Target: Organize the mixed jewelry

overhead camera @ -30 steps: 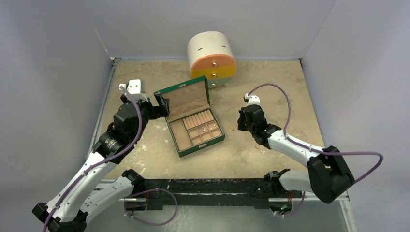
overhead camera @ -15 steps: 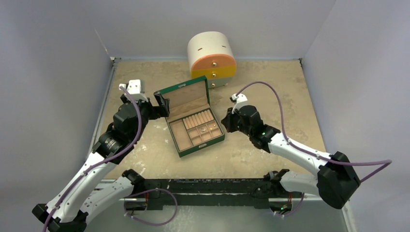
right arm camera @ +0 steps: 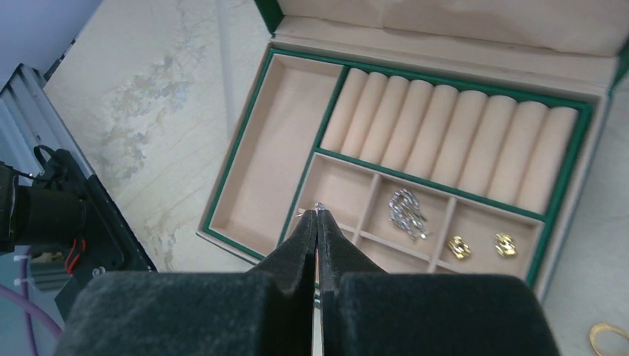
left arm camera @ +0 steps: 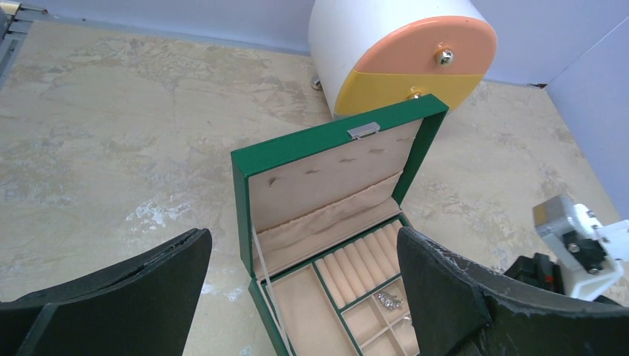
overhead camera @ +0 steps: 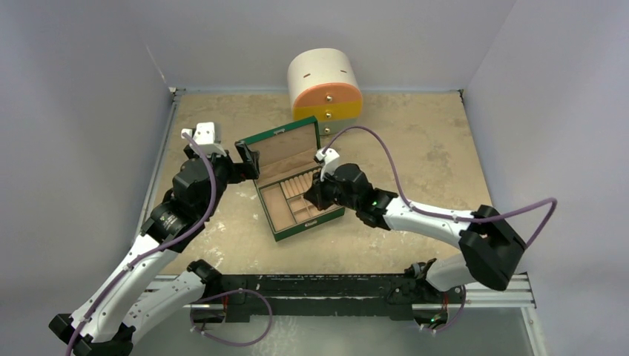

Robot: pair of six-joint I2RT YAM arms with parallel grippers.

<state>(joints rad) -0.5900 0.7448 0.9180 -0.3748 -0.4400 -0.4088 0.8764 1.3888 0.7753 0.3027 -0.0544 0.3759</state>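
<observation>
The green box (overhead camera: 285, 152) lies open, its tan lid upright. My right gripper (right arm camera: 317, 215) is shut on a tiny silvery piece (right arm camera: 318, 206) that glints at its tips. It hangs over the near-left small compartment of the box (right arm camera: 252, 141). A silvery chain (right arm camera: 406, 213) lies in the middle compartment, and two gold pieces (right arm camera: 458, 247) (right arm camera: 506, 244) in the right one. On the table beside the box rests a gold ring (right arm camera: 610, 340). My left gripper (left arm camera: 303, 245) stands open, off the box's left side (overhead camera: 248, 162), with nothing between its fingers. The chain (left arm camera: 387, 300) shows there too.
A white round cabinet (overhead camera: 325, 89) with peach and yellow drawers stands just behind the box. Grey walls close in the left, back and right of the table. The right wrist's white camera (left arm camera: 578, 237) sits close to the box's right side.
My right arm has swung left from the table right of the box to over its small compartments, staying shut. The left arm has not moved.
</observation>
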